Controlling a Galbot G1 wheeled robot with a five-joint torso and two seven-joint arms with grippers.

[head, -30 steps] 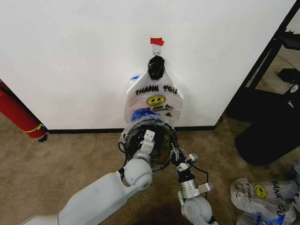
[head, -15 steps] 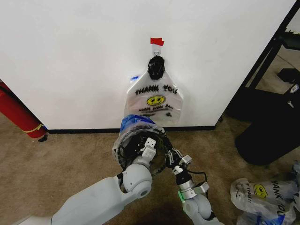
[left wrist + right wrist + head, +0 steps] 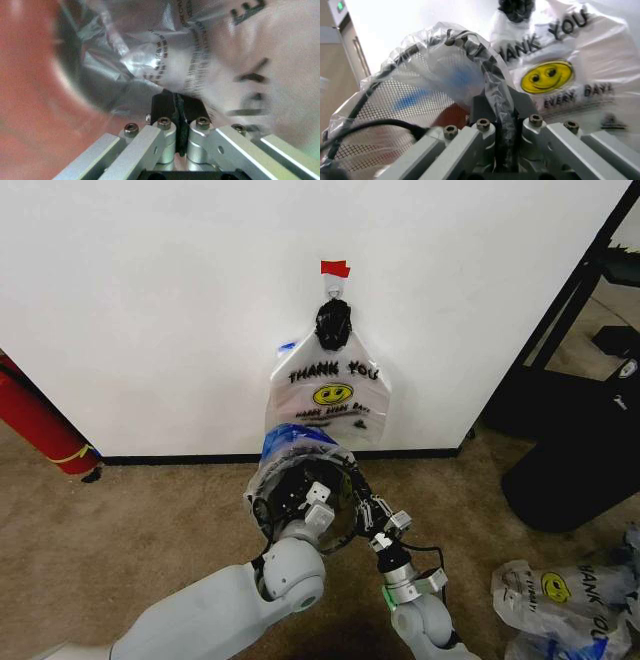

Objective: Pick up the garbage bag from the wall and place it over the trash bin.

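Got the garbage bag point(image 3: 290, 448) draped over the trash bin point(image 3: 300, 500), right below the other bags hanging on the wall point(image 3: 150, 310). My left gripper point(image 3: 180, 112) is down inside the bin, pinched tight on the plastic. My right gripper point(image 3: 501, 108) is clamped on a fold at the rim — the bin's black mesh sits just beside it

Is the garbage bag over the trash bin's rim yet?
Partly: garbage bag drapes the trash bin rim's wall side; both grippers pinch film.
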